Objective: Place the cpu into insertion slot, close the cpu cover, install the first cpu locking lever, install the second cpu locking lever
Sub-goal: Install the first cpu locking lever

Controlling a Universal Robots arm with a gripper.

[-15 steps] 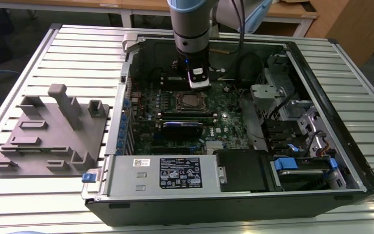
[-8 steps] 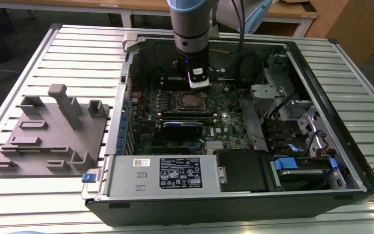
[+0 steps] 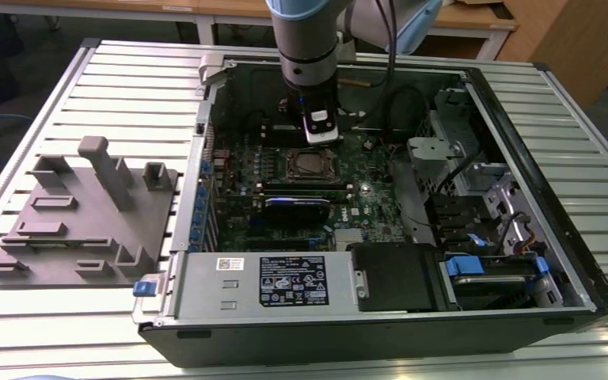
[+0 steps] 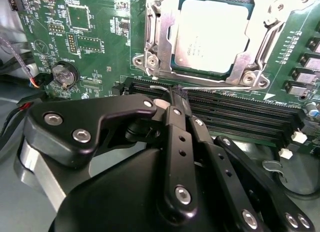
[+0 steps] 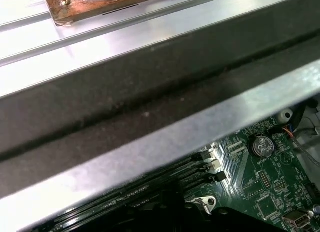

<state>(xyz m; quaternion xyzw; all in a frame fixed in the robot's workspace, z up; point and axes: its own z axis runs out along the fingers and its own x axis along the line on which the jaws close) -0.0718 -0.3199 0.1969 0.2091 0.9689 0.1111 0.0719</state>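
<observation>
Though closed tight and empty, gripper (image 4: 172, 94) just beside cpu (image 4: 210, 34) inside cpu cover (image 4: 161, 39).

I count one case (image 3: 389, 336) on one tabletop (image 3: 124, 79), with one grey fixture (image 3: 82, 214) beside it. The case holds one green board (image 3: 378, 202), one labelled power supply (image 3: 283, 281) and one black card (image 3: 297, 207). In the second wrist view I count one cpu (image 4: 212, 34) under one cover (image 4: 240, 61), one coin cell (image 4: 65, 74) and two wire levers (image 4: 210, 85). I can't count the long black slots (image 4: 240, 117) for certain. I have one arm (image 3: 304, 39) and one tool (image 4: 177, 99).
</observation>
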